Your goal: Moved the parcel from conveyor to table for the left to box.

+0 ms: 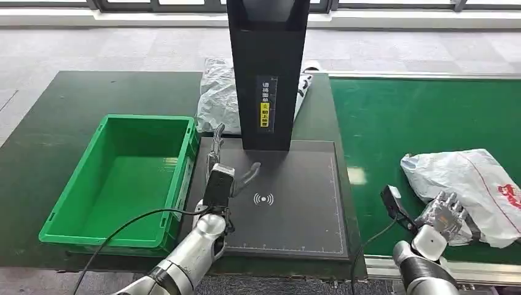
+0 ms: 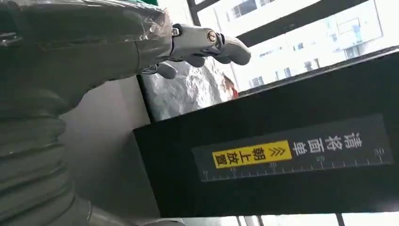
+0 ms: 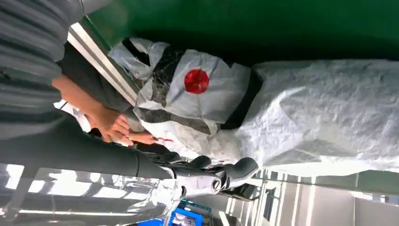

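Parcel, a white plastic mailer with red print, lies on the green conveyor near its front edge. Right hand rests against the parcel's near side, fingers spread, gripping nothing. Left hand hovers open over the dark scanner pad, beside the green crate on the table. Another white bag sits behind the black scanner post.

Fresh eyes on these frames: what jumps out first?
The tall black scanner column stands mid-table over a dark pad, with a crumpled grey bag behind it. An empty bright green crate sits to its left, beside the raised left hand. On the green conveyor to the right, the right hand is against a white parcel with red print.
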### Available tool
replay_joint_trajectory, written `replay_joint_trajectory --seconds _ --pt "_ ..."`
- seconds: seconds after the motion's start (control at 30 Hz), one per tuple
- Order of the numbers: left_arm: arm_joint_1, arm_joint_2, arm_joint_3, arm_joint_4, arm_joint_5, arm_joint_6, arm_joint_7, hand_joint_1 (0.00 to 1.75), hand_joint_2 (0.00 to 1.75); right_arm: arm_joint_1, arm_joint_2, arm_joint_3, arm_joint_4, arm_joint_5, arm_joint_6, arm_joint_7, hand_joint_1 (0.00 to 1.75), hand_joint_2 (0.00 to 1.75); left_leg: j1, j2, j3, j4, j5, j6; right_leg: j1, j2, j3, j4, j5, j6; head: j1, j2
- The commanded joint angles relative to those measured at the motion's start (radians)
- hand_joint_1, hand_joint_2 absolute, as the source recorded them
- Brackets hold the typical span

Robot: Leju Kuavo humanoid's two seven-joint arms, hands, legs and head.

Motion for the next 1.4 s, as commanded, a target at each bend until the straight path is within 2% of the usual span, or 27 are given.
replay_joint_trajectory --seconds 0.03,0.07,0.1,0.3,0.6,0.67,0.73,0.77,0.83,1.0,1.03,1.1,1.13,1.17,1.23,1.27,1.4 --pt "0.008 0.034 0.077 -0.013 -0.007 -0.001 0.002 0.0 1.75 -0.083 -0.037 0.027 0.124 0.003 0.052 0.015 0.0 1.75 0.0 0.003 0.001 -0.001 0.0 0.0 0.0 0.002 0.0 0.0 0.001 -0.001 0.0 0.0" --pt "0.008 0.034 0.077 -0.013 -0.007 -0.001 0.002 0.0 1.75 -0.083 -0.037 0.027 0.124 0.003 0.052 0.015 0.0 1.75 0.0 0.004 0.001 -0.001 0.001 0.0 0.001 0.002 0.0 -0.001 0.002 -0.002 0.0 0.0" --pt "0.012 0.036 0.081 -0.017 -0.008 -0.001 0.002 0.0 1.75 -0.082 -0.034 0.028 0.129 0.004 0.081 0.016 1.75 1.75 0.0 0.004 0.001 -0.001 0.001 0.0 0.0 0.002 0.0 -0.001 0.001 -0.001 0.0 0.0" --pt "0.023 0.037 0.089 -0.028 -0.008 -0.005 0.002 0.0 1.75 -0.085 -0.027 0.022 0.138 -0.003 0.134 0.026 1.75 1.75 0.0 0.003 0.001 -0.001 0.0 0.0 0.0 0.002 0.0 0.0 0.001 -0.001 0.0 0.0" --pt "0.013 0.035 0.097 -0.014 -0.009 -0.003 0.002 0.0 1.75 -0.099 -0.024 0.024 0.134 0.001 0.134 0.019 1.75 1.75 0.0 0.004 0.001 -0.001 0.0 0.0 0.0 0.003 -0.001 0.0 0.001 -0.001 0.0 0.0" --pt "0.012 0.034 0.102 -0.013 -0.013 0.003 0.002 0.0 1.75 -0.102 -0.019 0.016 0.126 -0.013 0.066 -0.022 1.75 1.75 0.0 0.003 0.001 -0.001 0.001 0.0 0.0 0.002 0.0 0.0 0.002 -0.001 0.0 0.0" --pt "0.012 0.035 0.108 -0.014 -0.015 0.011 0.002 0.0 1.75 -0.105 0.001 0.006 0.104 -0.046 -0.032 -0.116 1.75 1.75 0.0 0.004 0.0 -0.001 0.0 0.0 0.0 0.002 -0.001 0.0 0.001 -0.001 0.0 0.0" --pt "0.012 0.035 0.108 -0.014 -0.015 0.011 0.002 0.0 1.75 -0.105 0.001 0.006 0.104 -0.046 -0.032 -0.116 1.75 1.75 0.0 0.005 0.001 -0.001 0.001 0.0 0.0 0.003 -0.001 0.0 0.002 -0.001 0.0 0.0" --pt "0.018 0.038 0.111 -0.021 -0.019 0.014 0.002 0.0 1.75 -0.08 0.034 0.001 -0.005 -0.07 -0.035 -0.19 1.75 1.75 0.0 0.007 0.001 -0.001 0.0 0.0 0.001 0.005 -0.001 -0.001 0.003 -0.002 0.0 0.0" --pt "0.018 0.038 0.111 -0.021 -0.019 0.014 0.002 0.0 1.75 -0.08 0.034 0.001 -0.005 -0.07 -0.035 -0.19 1.75 1.75 0.0 0.003 0.001 -0.001 0.0 0.0 0.0 0.002 -0.001 0.0 0.001 0.0 0.0 0.0" --pt "0.02 0.039 0.113 -0.024 -0.02 0.014 0.002 0.0 1.75 -0.067 0.054 -0.005 -0.062 -0.091 -0.035 -0.239 1.75 1.75 0.001 0.005 0.001 -0.001 0.001 0.0 0.001 0.003 0.0 -0.001 0.002 -0.001 0.0 0.0" --pt "0.023 0.043 0.117 -0.029 -0.028 0.014 0.002 0.0 1.75 -0.022 0.121 -0.017 -0.209 -0.137 -0.035 -0.401 1.75 1.75 0.0 0.005 0.001 -0.001 0.001 0.001 0.001 0.004 -0.001 -0.001 0.002 -0.001 0.0 0.0" --pt "0.023 0.043 0.118 -0.028 -0.03 0.012 0.002 0.0 1.75 -0.009 0.141 -0.004 -0.247 -0.122 -0.035 -0.404 1.75 1.75 0.0 0.006 0.0 -0.001 0.001 0.001 0.0 0.005 -0.001 0.0 0.002 -0.001 0.0 0.0" --pt "0.021 0.042 0.121 -0.029 -0.033 0.011 0.002 0.0 1.75 -0.015 0.141 0.028 -0.218 -0.082 -0.035 -0.338 1.75 1.75 0.0 0.008 0.001 -0.002 0.001 0.0 0.001 0.007 -0.001 -0.001 0.003 -0.002 0.0 0.0" --pt "0.017 0.038 0.123 -0.026 -0.036 0.014 0.002 0.0 1.75 -0.037 0.122 0.061 -0.151 -0.07 -0.035 -0.27 1.75 1.75 0.0 0.005 0.001 -0.001 0.0 0.0 0.0 0.004 -0.001 0.0 0.002 -0.001 0.0 0.0" --pt "0.017 0.038 0.123 -0.026 -0.036 0.014 0.002 0.0 1.75 -0.037 0.122 0.061 -0.151 -0.07 -0.035 -0.27 1.75 1.75 0.001 0.007 0.002 -0.002 0.0 0.0 0.001 0.006 -0.001 0.0 0.002 -0.001 0.0 0.0" --pt "0.019 0.038 0.123 -0.028 -0.037 0.015 0.002 0.0 1.75 -0.04 0.11 0.061 -0.144 -0.083 -0.035 -0.28 1.75 1.75 0.0 0.002 0.0 -0.001 0.002 0.0 0.0 0.001 -0.001 0.0 0.002 -0.001 0.0 0.0"
